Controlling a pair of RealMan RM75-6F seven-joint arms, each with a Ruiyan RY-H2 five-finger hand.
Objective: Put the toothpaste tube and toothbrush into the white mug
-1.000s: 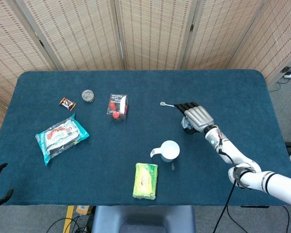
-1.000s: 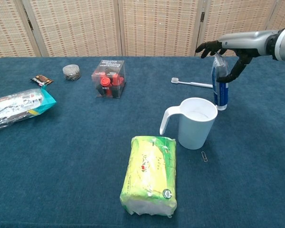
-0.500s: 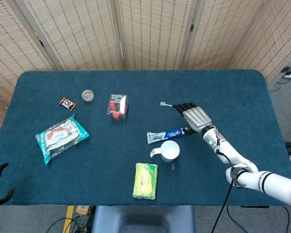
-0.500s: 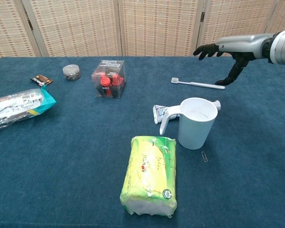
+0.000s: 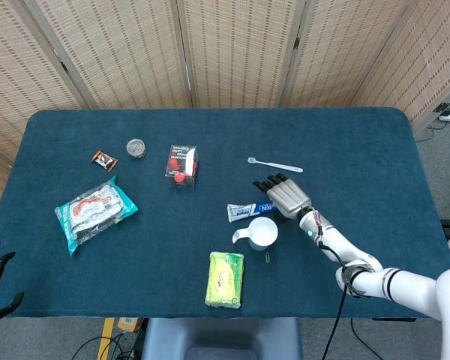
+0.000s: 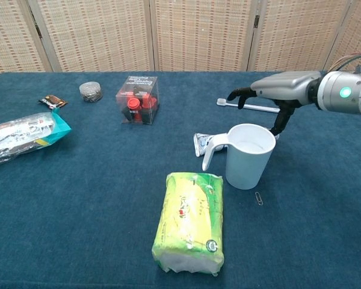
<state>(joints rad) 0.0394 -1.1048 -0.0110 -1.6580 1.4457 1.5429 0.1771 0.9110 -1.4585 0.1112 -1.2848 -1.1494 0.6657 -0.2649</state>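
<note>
The blue-and-white toothpaste tube [image 5: 251,209] lies flat on the bench, just behind the white handled mug [image 5: 261,232] near the middle of the front edge. The right robot hand [image 5: 283,194] hovers over the tube's cap end, fingers spread, holding nothing. A good regrasp would close around the tube's body, clear of the mug rim. The white toothbrush [image 5: 274,164] lies further back. A green packet [image 5: 225,279] sits by the front edge.

Toothpaste tube [image 5: 249,210] flat just behind upright white mug [image 6: 248,155]; white toothbrush [image 5: 274,164] lying farther back.
</note>
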